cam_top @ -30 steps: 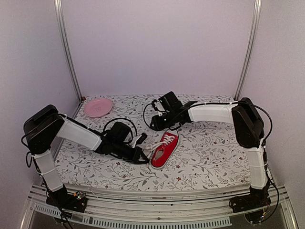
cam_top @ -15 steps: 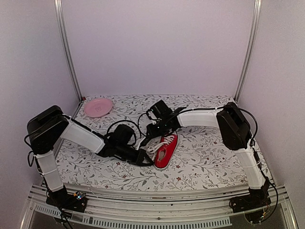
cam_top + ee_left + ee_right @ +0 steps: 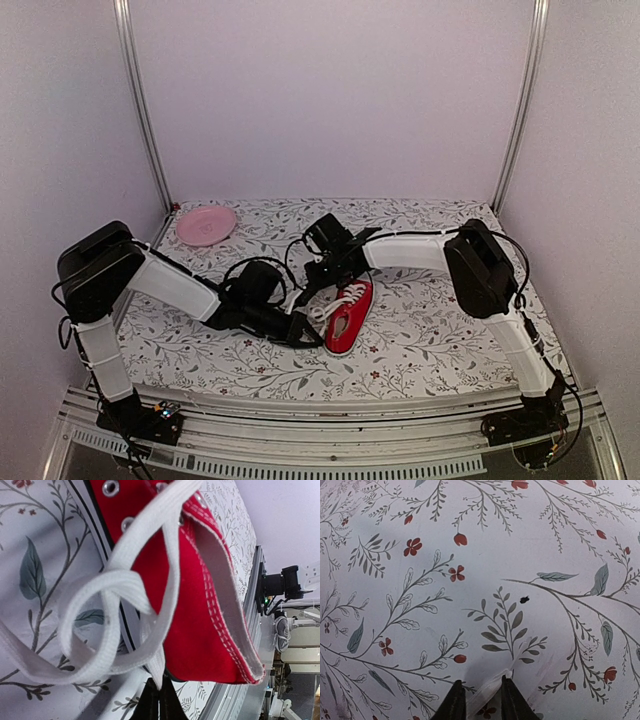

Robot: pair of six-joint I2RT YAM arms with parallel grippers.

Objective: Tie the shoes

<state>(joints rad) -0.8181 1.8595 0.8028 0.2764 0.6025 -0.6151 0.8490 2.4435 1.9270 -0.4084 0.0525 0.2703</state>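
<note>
Top external view puts the small red canvas low-top sneaker with a white rubber sole near the middle of the flower-printed worktop, with both arms reaching in on its left side.

From the left wrist, its flat white laces form one slack, open loop beside the eyelets. One strand runs down into the left tool, which is clenched on it. The right tool hangs just above the worktop with a strip of the white laces lying loose between its still-open, closing fingers.

I'd say the job is somewhere in its first half. Only one strand is in hand and a loose crossing or loop exists, but I see no snug knot and no bow. Drawing the loop tight and forming the bow remain.

A good deal is hard to read. From above, the two tools and the black cabling crowd the lacing, so the strands' paths are lost. The right wrist shows no shoe at all. The left wrist cuts off the toe, and whether the loop is truly knotted or merely folded over I cannot tell.
</note>
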